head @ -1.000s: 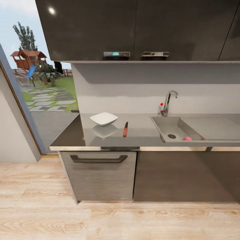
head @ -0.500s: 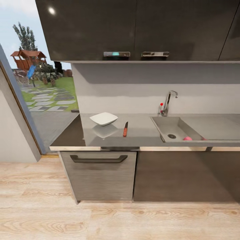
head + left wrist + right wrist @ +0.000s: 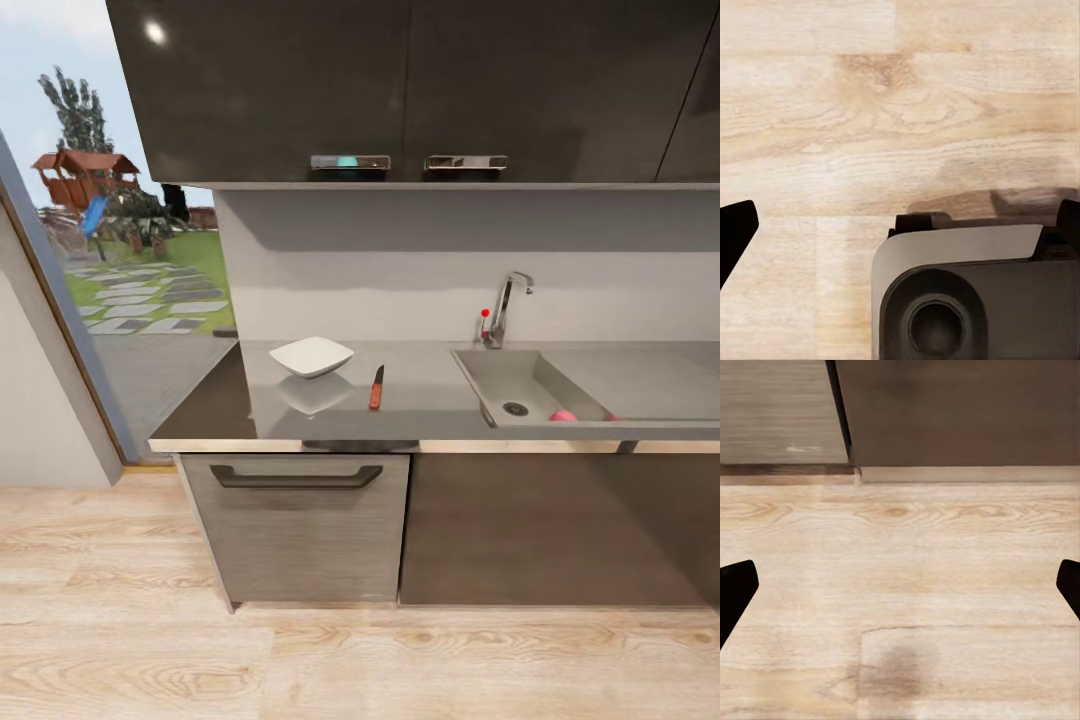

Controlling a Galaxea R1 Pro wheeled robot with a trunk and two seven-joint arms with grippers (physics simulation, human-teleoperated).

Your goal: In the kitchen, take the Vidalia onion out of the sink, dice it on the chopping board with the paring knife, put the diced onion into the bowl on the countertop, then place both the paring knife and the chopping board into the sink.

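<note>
The Vidalia onion (image 3: 562, 415) lies in the sink (image 3: 497, 377), to the right of the drain, below the chrome tap (image 3: 505, 305). On the grey countertop (image 3: 430, 402) the paring knife (image 3: 376, 387) lies left of the sink, red handle toward me. The white bowl (image 3: 312, 356) stands further left. The chopping board is out of view. My left gripper (image 3: 900, 225) is open and points down at the wooden floor above part of my own base (image 3: 967, 292). My right gripper (image 3: 900, 589) is open over the floor, facing the cabinet fronts (image 3: 945, 412).
Dark wall cabinets (image 3: 400, 90) hang above the countertop. A drawer with a dark handle (image 3: 296, 477) sits under the bowl. A glass opening to the garden (image 3: 140, 280) is at the left. Light wooden floor (image 3: 300, 660) lies between me and the cabinets.
The picture has not shifted. Nothing on the countertop or in the sink has moved.
</note>
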